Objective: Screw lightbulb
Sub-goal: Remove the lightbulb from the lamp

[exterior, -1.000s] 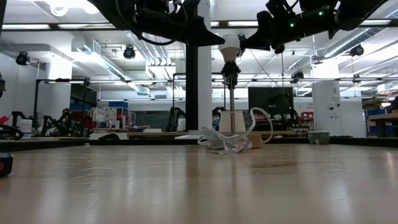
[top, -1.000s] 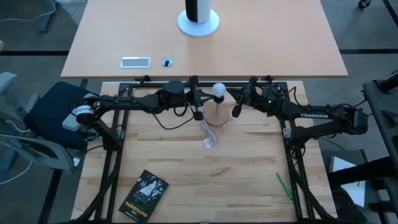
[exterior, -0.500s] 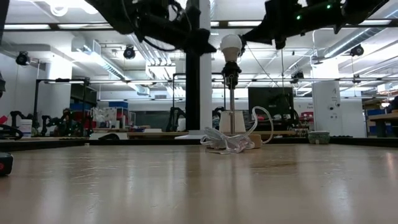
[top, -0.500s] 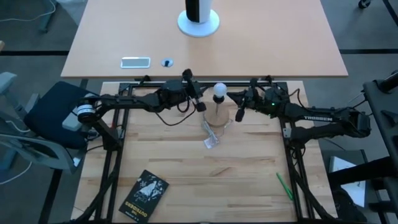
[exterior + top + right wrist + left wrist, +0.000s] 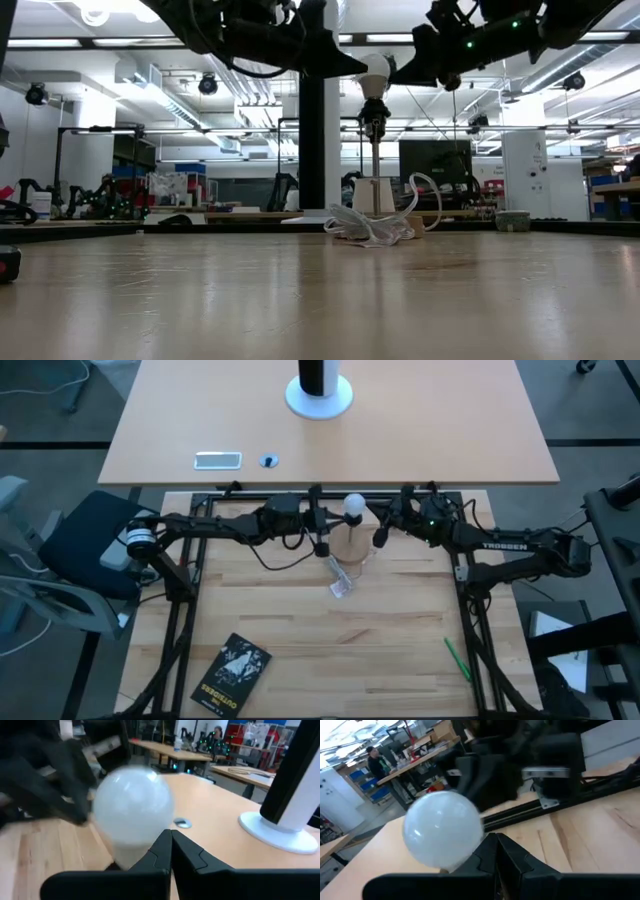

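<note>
The white frosted lightbulb (image 5: pixel 352 506) stands upright on top of a thin lamp stem (image 5: pixel 373 150), which rises from a round wooden stand base (image 5: pixel 350 546) near the table's far edge. The bulb also shows in the low view (image 5: pixel 375 68), the left wrist view (image 5: pixel 442 835) and the right wrist view (image 5: pixel 132 815). My left gripper (image 5: pixel 349 67) is shut, level, just left of the globe. My right gripper (image 5: pixel 398 71) is shut, level, just right of it. The bulb's screw base is hidden in the socket. My left gripper's shut fingertips (image 5: pixel 487 851) lie level against the left side of the globe (image 5: pixel 470 845), coming from the table's left; whether they truly touch, I cannot tell. My right gripper's shut fingertips (image 5: pixel 167 845) lie level at the right side of the globe (image 5: pixel 150 837), coming from the table's right; touching or a hair apart, I cannot tell.
A pale cord and clear wrapper (image 5: pixel 340 582) lie on the table in front of the stand. A black book (image 5: pixel 232 672) lies near left, a green pen (image 5: pixel 457 658) near right. A black frame rail (image 5: pixel 330 491) runs behind the stand. A white cylinder (image 5: pixel 320 390) stands on the far table.
My left gripper has rolled about its wrist beside the bulb and rolled back, staying shut. My right gripper has stayed at the bulb's other side, shifting only slightly. The bulb has stayed upright on the stem.
</note>
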You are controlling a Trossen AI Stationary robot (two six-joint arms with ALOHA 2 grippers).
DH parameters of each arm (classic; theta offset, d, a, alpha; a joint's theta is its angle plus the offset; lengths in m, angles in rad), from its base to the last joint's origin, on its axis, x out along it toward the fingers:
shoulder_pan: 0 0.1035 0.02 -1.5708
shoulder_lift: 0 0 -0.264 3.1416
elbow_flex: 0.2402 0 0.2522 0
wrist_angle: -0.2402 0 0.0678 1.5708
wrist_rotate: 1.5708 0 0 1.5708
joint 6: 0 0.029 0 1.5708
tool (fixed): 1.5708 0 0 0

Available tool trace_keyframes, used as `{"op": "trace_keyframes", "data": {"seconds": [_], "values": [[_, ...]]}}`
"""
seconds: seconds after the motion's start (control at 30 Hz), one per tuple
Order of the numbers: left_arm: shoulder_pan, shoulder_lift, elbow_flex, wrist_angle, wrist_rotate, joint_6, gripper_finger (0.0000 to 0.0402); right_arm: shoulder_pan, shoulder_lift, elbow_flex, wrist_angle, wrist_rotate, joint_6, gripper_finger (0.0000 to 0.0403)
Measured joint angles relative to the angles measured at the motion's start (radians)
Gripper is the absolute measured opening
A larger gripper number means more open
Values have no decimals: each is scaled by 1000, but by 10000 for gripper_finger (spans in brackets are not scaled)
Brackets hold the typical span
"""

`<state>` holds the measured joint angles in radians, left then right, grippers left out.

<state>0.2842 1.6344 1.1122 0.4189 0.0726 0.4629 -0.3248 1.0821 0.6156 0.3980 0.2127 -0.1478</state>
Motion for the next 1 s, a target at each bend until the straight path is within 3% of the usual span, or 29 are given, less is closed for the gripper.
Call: {"op": "trace_keyframes", "data": {"seconds": [0.27, 0.43, 0.6, 1.0], "values": [[2, -19, 0, -13, -106, -3, 0, 16, -42, -1, -72, -31, -3, 0], [13, -32, 0, -9, -118, 29, 0, 21, -81, -1, -96, -141, 12, 0], [56, -18, 2, 36, -128, 19, 0, 17, -70, -1, -60, -132, -13, 0], [68, -16, 0, 36, -4, -22, 0, 1, -40, -1, -41, -106, -27, 0]]}}
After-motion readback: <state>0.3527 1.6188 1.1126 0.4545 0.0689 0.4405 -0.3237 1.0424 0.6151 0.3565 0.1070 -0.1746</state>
